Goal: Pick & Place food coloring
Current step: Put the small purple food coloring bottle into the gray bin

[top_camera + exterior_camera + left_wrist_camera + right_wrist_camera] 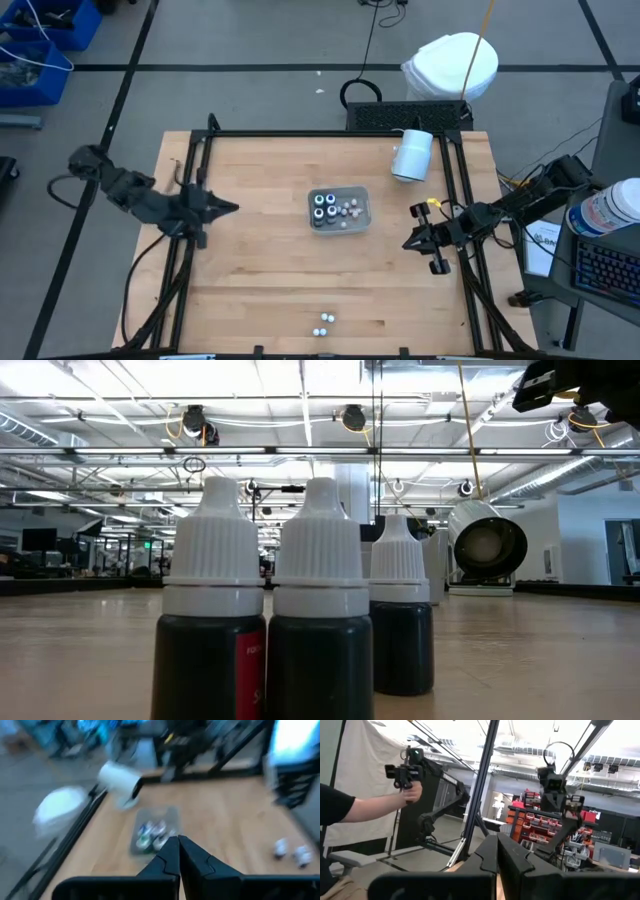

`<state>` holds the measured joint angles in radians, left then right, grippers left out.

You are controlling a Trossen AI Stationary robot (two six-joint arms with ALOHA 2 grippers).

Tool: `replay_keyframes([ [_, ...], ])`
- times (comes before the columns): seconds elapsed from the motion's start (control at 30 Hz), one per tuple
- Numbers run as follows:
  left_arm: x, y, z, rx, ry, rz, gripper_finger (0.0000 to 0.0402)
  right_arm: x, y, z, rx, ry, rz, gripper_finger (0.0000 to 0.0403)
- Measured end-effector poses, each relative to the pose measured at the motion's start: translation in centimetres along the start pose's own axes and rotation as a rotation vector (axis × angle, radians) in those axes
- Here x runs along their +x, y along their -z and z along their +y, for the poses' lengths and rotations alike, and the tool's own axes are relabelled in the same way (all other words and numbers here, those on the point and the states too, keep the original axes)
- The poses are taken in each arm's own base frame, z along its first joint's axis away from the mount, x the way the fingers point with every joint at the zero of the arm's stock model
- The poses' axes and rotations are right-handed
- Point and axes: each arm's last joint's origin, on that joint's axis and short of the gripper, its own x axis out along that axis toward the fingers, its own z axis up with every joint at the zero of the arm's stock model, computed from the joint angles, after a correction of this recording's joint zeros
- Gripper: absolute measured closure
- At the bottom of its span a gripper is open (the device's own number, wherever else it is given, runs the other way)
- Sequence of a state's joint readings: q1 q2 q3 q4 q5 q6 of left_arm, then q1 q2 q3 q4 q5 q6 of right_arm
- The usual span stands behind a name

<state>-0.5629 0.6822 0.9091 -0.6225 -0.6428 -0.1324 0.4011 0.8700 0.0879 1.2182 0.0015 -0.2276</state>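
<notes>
Wooden table, bottles (three) near edge

grey tray mid-table | white cylinder on its side, far edge | person's hand beyond table

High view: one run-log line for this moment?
left gripper: shut, empty, left of tray | right gripper: shut, table's right edge | food coloring bottles: in tray | three bottles: front edge

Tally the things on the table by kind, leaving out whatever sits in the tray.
Loose food coloring bottles: 3
Grey tray: 1
White cylinder: 1
Total: 5
</notes>
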Motion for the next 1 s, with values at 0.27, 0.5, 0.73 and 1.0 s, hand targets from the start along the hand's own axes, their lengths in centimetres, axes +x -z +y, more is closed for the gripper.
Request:
replay_keyframes([
  [0.27,0.6,5.1,-0.1,0.068,0.108,-0.361,0.0398,0.0,0.0,0.0,-0.001,0.0,0.002,0.0403],
  [0.5,3.3,10.4,-1.6,0.109,0.126,-0.432,0.0398,0.0,0.3,0.0,-0.002,0.02,0.035,0.0403],
  [0.73,4.5,14.1,-1.9,0.072,0.062,-0.51,0.0398,0.0,0.8,-0.3,-0.005,0.14,0.107,0.0403],
  [1.0,5.0,15.6,-1.9,0.085,0.029,-0.461,0.0397,0.0,1.1,-0.4,-0.041,0.193,0.141,0.0403],
])
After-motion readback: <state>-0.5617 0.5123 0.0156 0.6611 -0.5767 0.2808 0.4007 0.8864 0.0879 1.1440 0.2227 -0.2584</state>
